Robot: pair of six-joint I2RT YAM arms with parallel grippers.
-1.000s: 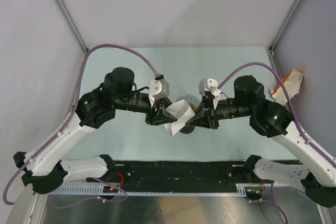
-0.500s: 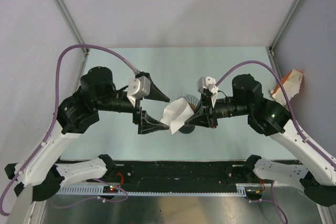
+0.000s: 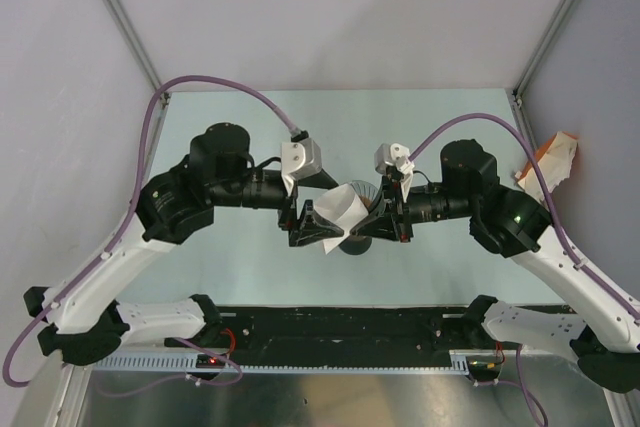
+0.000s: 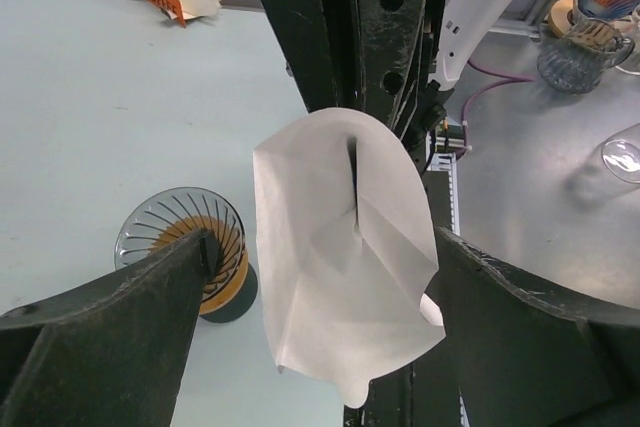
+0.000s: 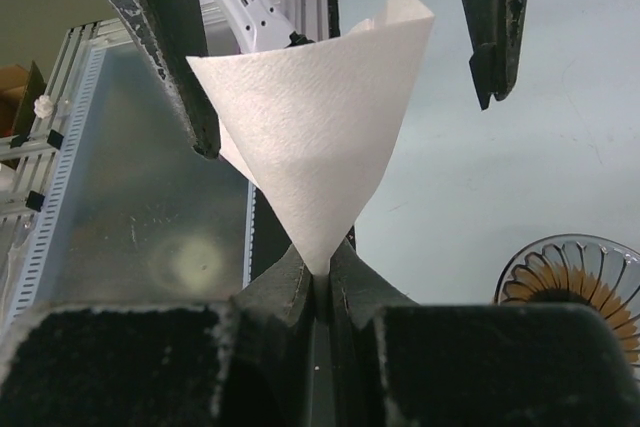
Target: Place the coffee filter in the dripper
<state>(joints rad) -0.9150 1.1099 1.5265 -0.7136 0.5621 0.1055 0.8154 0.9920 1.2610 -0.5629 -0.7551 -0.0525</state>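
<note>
At the centre of the top view, the coffee filter (image 3: pixel 338 209) hangs in the air between the two arms, opened into a cone. Its pointed tip is clenched in the right tool (image 5: pixel 320 282), plain to see at the bottom of the right wrist view, with the wide mouth facing away. The left tool (image 4: pixel 322 247) is released, its jaws spread wide to either side of the paper; whether one of them brushes the edge I cannot tell. The dripper (image 4: pixel 180 242) stands on the counter (image 4: pixel 90 97) at the lower left of the left wrist view, near the filter but apart from it, with no paper in it yet.

The step in hand looks like shaping and passing the filter, not seating it. Since the tip is the pinched part, the next move likely calls for the left tool to take the rim, so the point can go down into the dripper first.
</note>
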